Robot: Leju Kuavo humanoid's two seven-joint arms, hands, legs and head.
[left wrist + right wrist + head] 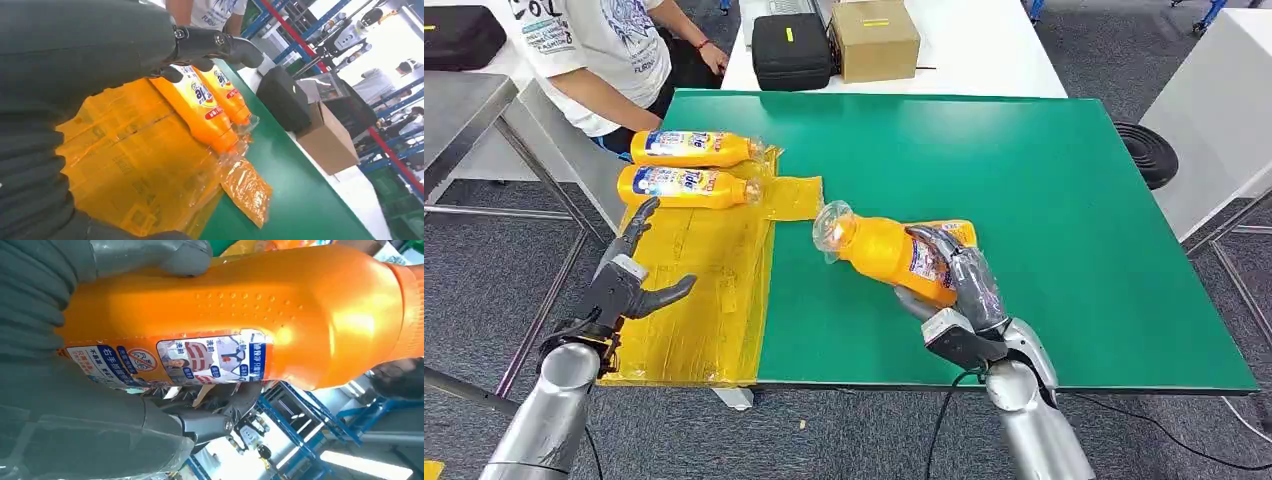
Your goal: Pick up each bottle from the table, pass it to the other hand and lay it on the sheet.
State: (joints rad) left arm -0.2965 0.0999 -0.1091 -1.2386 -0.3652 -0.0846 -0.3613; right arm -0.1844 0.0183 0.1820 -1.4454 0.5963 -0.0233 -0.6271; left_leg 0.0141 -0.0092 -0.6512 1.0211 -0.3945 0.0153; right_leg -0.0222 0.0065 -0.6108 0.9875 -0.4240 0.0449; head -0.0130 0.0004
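Note:
My right hand (959, 280) grips an orange bottle (886, 252) around its labelled body, clear cap end pointing toward the sheet, over the green table. Up close in the right wrist view the bottle (250, 315) sits between thumb and fingers (150, 255). Another orange bottle (952, 230) lies just behind it, mostly hidden. Two orange bottles (692, 148) (686, 186) lie side by side at the far end of the yellow sheet (694, 300). My left hand (629, 285) hovers over the sheet's left edge, fingers spread and holding nothing. Both laid bottles (200, 107) (227, 95) appear beyond its fingers (215, 45).
The green table (1044, 200) has bare room to the right. A person in a white shirt (604, 50) sits at the far left corner. A black case (792, 50) and a cardboard box (874, 38) rest on the white table behind. A black round object (1146, 152) lies right.

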